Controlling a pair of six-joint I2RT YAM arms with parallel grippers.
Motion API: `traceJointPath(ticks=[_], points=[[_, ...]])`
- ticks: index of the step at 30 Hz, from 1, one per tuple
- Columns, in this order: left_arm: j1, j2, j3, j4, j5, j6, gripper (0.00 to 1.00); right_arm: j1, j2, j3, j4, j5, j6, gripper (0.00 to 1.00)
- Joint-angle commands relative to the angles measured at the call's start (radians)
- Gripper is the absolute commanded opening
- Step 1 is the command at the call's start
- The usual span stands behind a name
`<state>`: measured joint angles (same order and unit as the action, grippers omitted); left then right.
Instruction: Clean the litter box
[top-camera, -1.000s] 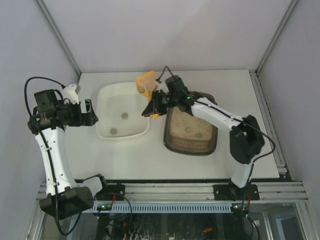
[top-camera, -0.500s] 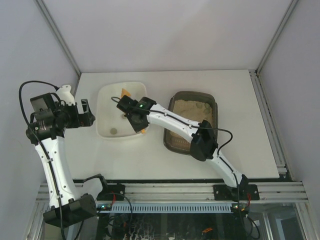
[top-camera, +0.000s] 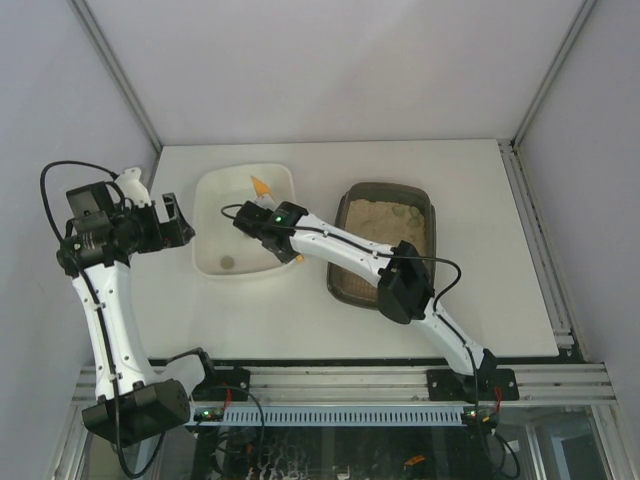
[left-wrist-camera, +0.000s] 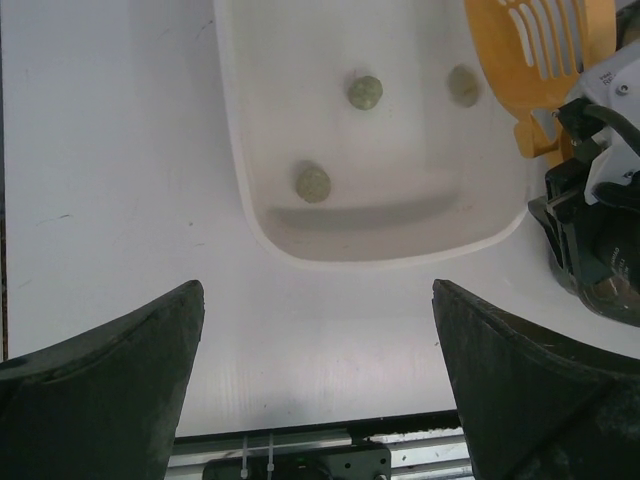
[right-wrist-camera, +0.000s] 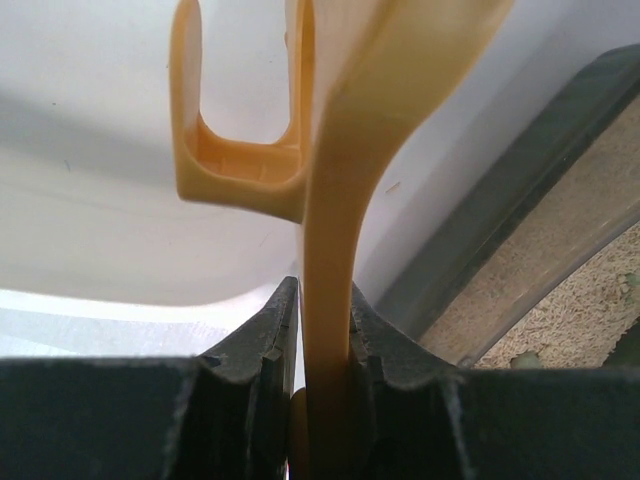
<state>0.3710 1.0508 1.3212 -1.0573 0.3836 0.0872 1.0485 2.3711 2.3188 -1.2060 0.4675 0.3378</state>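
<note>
The litter box (top-camera: 352, 282) is a dark tray of pale litter right of centre; my right arm crosses over it. It also shows in the right wrist view (right-wrist-camera: 520, 215). My right gripper (top-camera: 272, 226) is shut on the handle of the yellow slotted scoop (right-wrist-camera: 335, 190) and holds it over the right side of the white tray (top-camera: 212, 195). The scoop's head (left-wrist-camera: 540, 50) hangs over the tray. Three greenish clumps (left-wrist-camera: 365, 92) lie in the white tray. My left gripper (left-wrist-camera: 318, 380) is open and empty, left of the tray.
The left gripper (top-camera: 180, 222) hovers over bare table beside the white tray's left wall. The table's near edge and a metal rail (left-wrist-camera: 300, 455) run below it. Grey walls close in the table at left, right and back.
My right arm came down over the white tray and turned the scoop. The clump it carried now lies in the white tray. The left arm shifted slightly.
</note>
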Motion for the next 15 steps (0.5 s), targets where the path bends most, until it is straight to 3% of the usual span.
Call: traceJointPath(ticks=[1, 5, 10, 12, 13, 15], points=[[0.005, -0.021, -0.027, 0.012, 0.050, 0.011, 1.00, 0.009, -0.064, 0.026, 0.042, 0.030, -0.056, 0.00], [0.006, -0.023, -0.044, 0.013, 0.050, 0.021, 1.00, 0.011, -0.016, 0.107, -0.036, 0.052, -0.067, 0.00], [-0.023, -0.029, -0.038, -0.025, 0.136, 0.048, 1.00, 0.007, -0.145, 0.019, -0.011, 0.091, -0.001, 0.00], [-0.109, -0.047, -0.043, 0.013, 0.081, 0.021, 1.00, 0.007, -0.243, -0.084, 0.017, 0.102, 0.038, 0.00], [-0.233, -0.050, -0.045, 0.062, 0.006, -0.023, 1.00, 0.008, -0.351, -0.216, 0.003, 0.105, 0.101, 0.00], [-0.348, -0.026, -0.030, 0.098, -0.044, -0.071, 1.00, 0.007, -0.429, -0.305, -0.052, 0.125, 0.185, 0.00]])
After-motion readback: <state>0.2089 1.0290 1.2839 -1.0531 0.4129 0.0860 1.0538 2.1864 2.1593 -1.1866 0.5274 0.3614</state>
